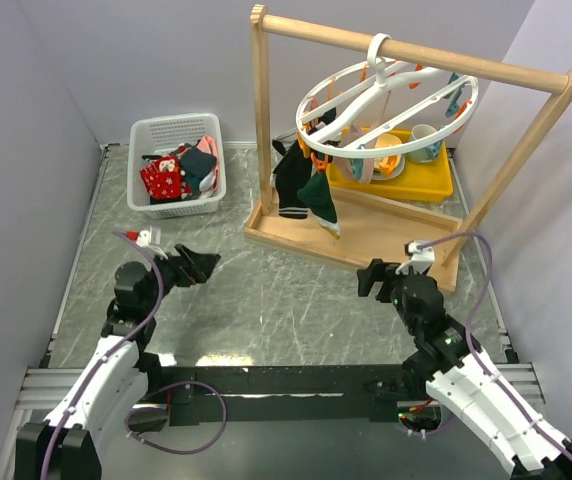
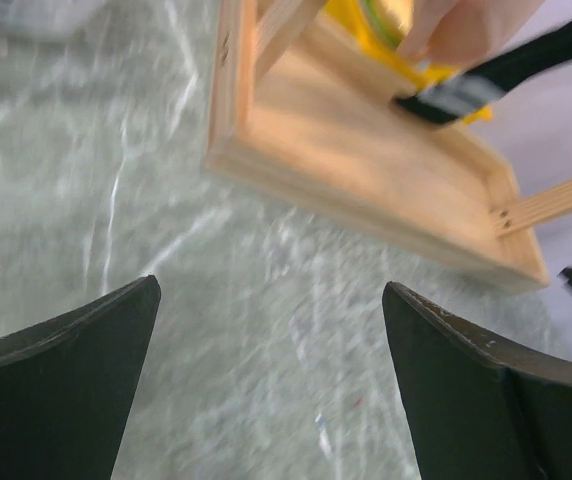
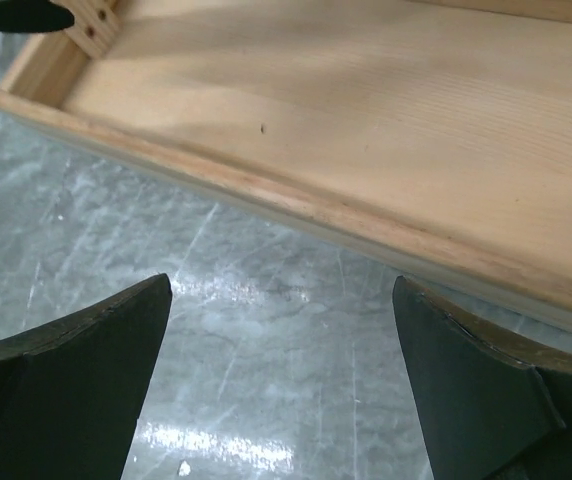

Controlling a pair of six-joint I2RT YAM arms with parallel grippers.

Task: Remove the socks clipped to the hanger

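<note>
**Grippers gape low over the table while socks hang from the ring**

The left gripper, jaws spread wide and holding nothing, hovers low over the grey marbled table toward its left side, pointing at the wooden frame. The right gripper, likewise wide apart and empty, sits just in front of the frame's base, right of the table's middle. Its wrist view shows only bare table and the base's near lip between the fingers. The hanger, a white ring with orange clips, hangs tilted by its hook from the frame's rail, above the far-right part of the table. Socks are clipped to it. A black one and a dark teal one dangle together at its left edge, reaching down close to the base, and paler ones hang along the ring's near and right sides. More socks, red, teal and pink, lie in a white basket at the table's far-left corner. A yellow tray sits behind the frame near the far edge.
</note>
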